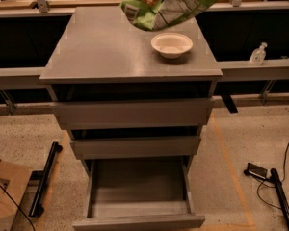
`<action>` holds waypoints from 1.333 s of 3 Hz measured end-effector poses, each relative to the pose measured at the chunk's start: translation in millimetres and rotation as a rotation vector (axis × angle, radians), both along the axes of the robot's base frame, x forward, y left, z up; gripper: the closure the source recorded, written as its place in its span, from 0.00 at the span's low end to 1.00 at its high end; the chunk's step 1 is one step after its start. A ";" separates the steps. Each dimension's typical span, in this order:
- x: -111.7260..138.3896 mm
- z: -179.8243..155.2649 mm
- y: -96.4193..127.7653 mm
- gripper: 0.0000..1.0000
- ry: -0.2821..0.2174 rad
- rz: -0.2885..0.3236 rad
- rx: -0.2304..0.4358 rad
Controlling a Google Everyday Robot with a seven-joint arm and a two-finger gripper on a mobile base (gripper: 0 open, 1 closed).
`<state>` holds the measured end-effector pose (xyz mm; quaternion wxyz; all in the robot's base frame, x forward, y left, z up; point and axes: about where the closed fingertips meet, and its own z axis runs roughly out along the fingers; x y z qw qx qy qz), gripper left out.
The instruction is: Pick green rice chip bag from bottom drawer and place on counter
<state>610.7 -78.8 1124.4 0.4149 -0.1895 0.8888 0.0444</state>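
Observation:
The green rice chip bag (169, 4) hangs in the air above the back of the counter (106, 47), just behind and above the white bowl (172, 44). It is crumpled, and its top is cut off by the frame's upper edge. My gripper is not in view; it lies past the top edge, above the bag. The bottom drawer (139, 184) is pulled out at the cabinet's foot, and its grey floor is bare. The two upper drawers (135, 113) stand slightly out.
A small clear bottle (257, 54) stands on the grey rail to the right. A cardboard box (2, 191) and a black bar (44, 177) lie on the floor at left. Black cables and a device (272, 182) lie at right.

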 end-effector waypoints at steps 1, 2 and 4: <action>52.9 2.3 49.4 1.00 -0.040 0.056 0.083; 95.5 -14.4 102.4 0.84 -0.050 0.113 0.172; 148.8 -77.5 179.9 0.39 -0.035 0.204 0.304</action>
